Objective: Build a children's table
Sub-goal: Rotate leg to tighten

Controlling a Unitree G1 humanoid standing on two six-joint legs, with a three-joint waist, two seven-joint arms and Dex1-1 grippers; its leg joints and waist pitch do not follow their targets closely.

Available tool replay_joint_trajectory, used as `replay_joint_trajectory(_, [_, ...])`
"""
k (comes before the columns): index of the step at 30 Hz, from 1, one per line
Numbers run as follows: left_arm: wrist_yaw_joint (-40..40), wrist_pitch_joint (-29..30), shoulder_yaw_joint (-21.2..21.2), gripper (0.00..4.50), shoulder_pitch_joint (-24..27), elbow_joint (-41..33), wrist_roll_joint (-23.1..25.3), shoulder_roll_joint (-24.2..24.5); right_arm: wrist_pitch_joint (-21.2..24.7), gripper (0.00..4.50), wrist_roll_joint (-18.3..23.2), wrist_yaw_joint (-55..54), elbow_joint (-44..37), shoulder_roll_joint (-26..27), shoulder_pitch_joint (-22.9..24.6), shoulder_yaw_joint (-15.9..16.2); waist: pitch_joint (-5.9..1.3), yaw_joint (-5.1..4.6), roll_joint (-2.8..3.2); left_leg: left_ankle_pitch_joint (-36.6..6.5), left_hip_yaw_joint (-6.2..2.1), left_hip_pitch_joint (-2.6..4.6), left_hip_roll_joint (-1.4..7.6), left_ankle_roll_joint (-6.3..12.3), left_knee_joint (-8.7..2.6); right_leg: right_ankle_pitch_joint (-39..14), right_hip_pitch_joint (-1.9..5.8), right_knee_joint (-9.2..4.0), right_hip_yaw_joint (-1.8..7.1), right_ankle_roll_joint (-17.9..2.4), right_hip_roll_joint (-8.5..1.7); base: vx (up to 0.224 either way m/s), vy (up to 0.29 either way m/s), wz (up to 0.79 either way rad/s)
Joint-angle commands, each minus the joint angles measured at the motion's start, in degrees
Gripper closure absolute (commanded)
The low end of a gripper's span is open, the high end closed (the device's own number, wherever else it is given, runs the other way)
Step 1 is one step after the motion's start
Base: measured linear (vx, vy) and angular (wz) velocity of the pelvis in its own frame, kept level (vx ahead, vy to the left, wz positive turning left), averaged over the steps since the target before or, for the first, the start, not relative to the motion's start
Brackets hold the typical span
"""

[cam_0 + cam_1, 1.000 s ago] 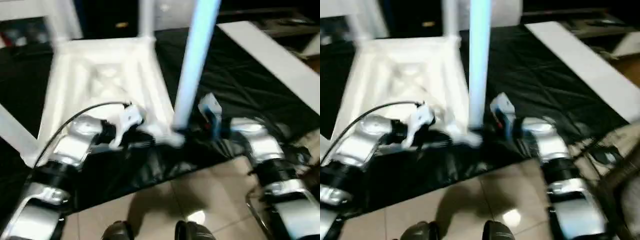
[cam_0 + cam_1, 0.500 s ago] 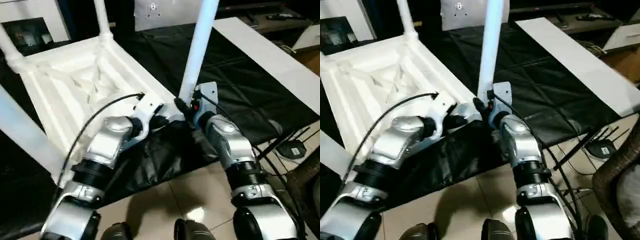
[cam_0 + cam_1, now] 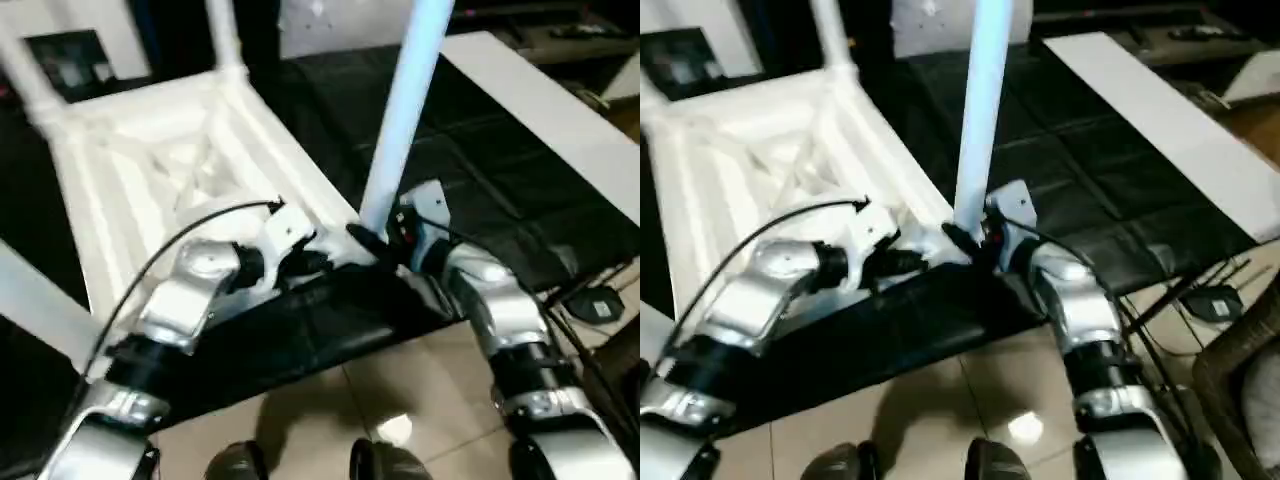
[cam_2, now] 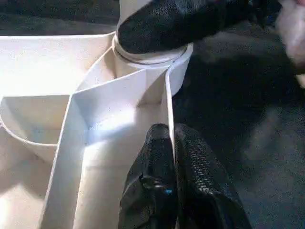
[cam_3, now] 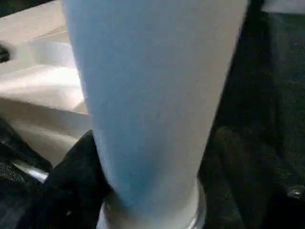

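Four legs (image 3: 405,110) run past the frame edge.

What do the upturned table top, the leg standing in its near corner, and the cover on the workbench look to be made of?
Table top: looks like white moulded plastic, with thin ribs and a round corner socket on the underside, faint sheen.
Leg: apparently the same smooth white plastic, a seamless tapered tube.
Workbench cover: a thin black sheet, probably plastic film or coated cloth; it creases and glints.
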Motion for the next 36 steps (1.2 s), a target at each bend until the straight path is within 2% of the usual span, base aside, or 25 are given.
replay_joint_trajectory(1, [-6.3, -3.9, -1.7, 4.5, 0.4, -1.3, -2.7, 0.7, -1.7, 0.57, 1.4, 5.7, -1.1, -3.3, 0.2, -0.2, -4.68, -0.21, 0.0, -9.2, -1.3, 1.7, 3.8, 5.68, -3.68, -9.9, 3.45, -3.95, 2.8, -14.5, -3.25, 0.0, 0.0, 0.0])
replay_joint_trajectory(3, [-7.4, -4.9, -1.8, 4.5, 0.3, -0.7, -2.7, 1.4, -2.5, 0.57, 1.6, 7.8, -0.5, -4.5, 0.0, 0.1, -4.72, 0.11, -0.09, -9.5, -1.26, 1.8, 3.83, 5.34, -3.63, -10.6, 3.4, -3.95, 2.85, -14.5, -3.36, 0.0, 0.0, 0.0])
replay_joint_trajectory(4, [-10.0, -6.3, -2.2, 4.5, -0.3, 0.6, -2.9, 2.9, -3.5, 0.57, 2.9, 13.8, 0.1, -6.4, -0.2, 1.0, -4.88, 0.18, -0.21, -9.8, -1.3, 1.74, 3.76, 5.24, -3.59, -11.1, 3.48, -3.94, 2.79, -14.3, -3.33, 0.0, 0.0, 0.0])
replay_joint_trajectory(5, [-10.0, -6.3, -2.2, 4.5, -0.3, 0.6, -2.9, 2.9, -3.5, 0.57, 2.9, 13.8, 0.1, -6.4, -0.2, 1.0, -4.92, 0.25, -0.32, -10.1, -1.29, 1.8, 3.79, 5.33, -3.56, -11.4, 3.5, -3.96, 2.81, -14.3, -3.41, 0.0, 0.0, 0.0])
replay_joint_trajectory(7, [-14.3, -8.9, -3.1, 4.5, -0.9, 2.2, -3.5, 4.9, -5.0, 0.57, 4.7, 22.0, 1.1, -8.3, -0.6, 2.4, -5.01, 0.35, -0.36, -9.6, -1.37, 1.6, 3.75, 5.44, -3.48, -11.2, 3.64, -3.82, 2.82, -14.3, -3.51, 0.0, 0.0, 0.0])
replay_joint_trajectory(9, [-16.3, -9.9, -3.2, 4.5, -1.5, 3.2, -3.8, 5.5, -5.4, 0.82, 5.2, 26.1, 2.1, -9.2, -1.4, 3.2, -5.09, 0.45, -0.37, -9.2, -1.34, 1.51, 3.74, 5.79, -3.38, -10.9, 3.67, -3.71, 2.78, -14.5, -3.56, 0.0, 0.0, 0.0])
replay_joint_trajectory(12, [-18.7, -10.9, -3.4, 4.5, -2.1, 4.0, -4.3, 5.9, -5.0, 0.95, 5.9, 29.4, 3.4, -9.8, -2.5, 3.7, -5.22, 0.74, -0.34, -8.4, -1.26, 1.47, 3.88, 6.07, -3.21, -10.2, 3.68, -3.49, 2.72, -15.2, -3.51, 0.0, 0.0, 0.0])
replay_joint_trajectory(14, [-20.5, -11.6, -3.6, 4.5, -2.5, 4.4, -4.7, 6.0, -4.0, 1.33, 6.4, 32.1, 4.9, -10.1, -3.7, 4.1, -5.47, 0.88, -0.25, -7.6, -1.27, 1.48, 3.94, 6.2, -3.1, -9.2, 3.74, -3.2, 2.57, -16.0, -3.52, 0.0, 0.0, 0.0])
replay_joint_trajectory(16, [-21.6, -12.2, -4.1, 4.5, -2.9, 4.9, -4.7, 6.2, -3.8, 1.37, 6.6, 34.9, 6.1, -10.3, -4.6, 4.8, -5.6, 1.17, -0.25, -6.7, -1.18, 1.49, 4.02, 6.47, -2.94, -7.7, 3.73, -2.96, 2.57, -16.4, -3.49, 0.0, 0.0, 0.0])
replay_joint_trajectory(20, [-21.9, -12.8, -4.4, 4.5, -3.4, 5.8, -4.5, 6.1, -4.4, 1.8, 6.5, 36.7, 7.4, -10.3, -5.2, 5.6, -5.71, 1.81, -0.25, -5.9, -1.1, 1.54, 4.07, 6.78, -2.79, -6.4, 3.63, -2.74, 2.56, -17.0, -3.55, 0.0, 0.0, 0.0])
replay_joint_trajectory(28, [-23.4, -14.8, -4.2, 4.5, -4.3, 8.2, -4.2, 6.1, -5.4, 2.47, 7.0, 40.5, 10.3, -9.9, -6.5, 6.1, -5.73, 2.14, -0.32, -6.5, -1.18, 1.42, 4.03, 6.29, -2.76, -8.0, 3.69, -2.79, 2.44, -16.6, -3.62, 0.0, 0.0, 0.0])
replay_joint_trajectory(36, [-22.1, -14.7, -3.6, 4.5, -4.5, 9.2, -4.3, 5.9, -4.0, 2.57, 7.9, 41.5, 8.5, -9.6, -5.0, 5.9, -5.63, 2.55, -0.22, -6.8, -1.22, 1.47, 4.08, 5.84, -2.82, -8.7, 3.59, -2.82, 2.43, -16.2, -3.58, 0.0, 0.0, 0.0])
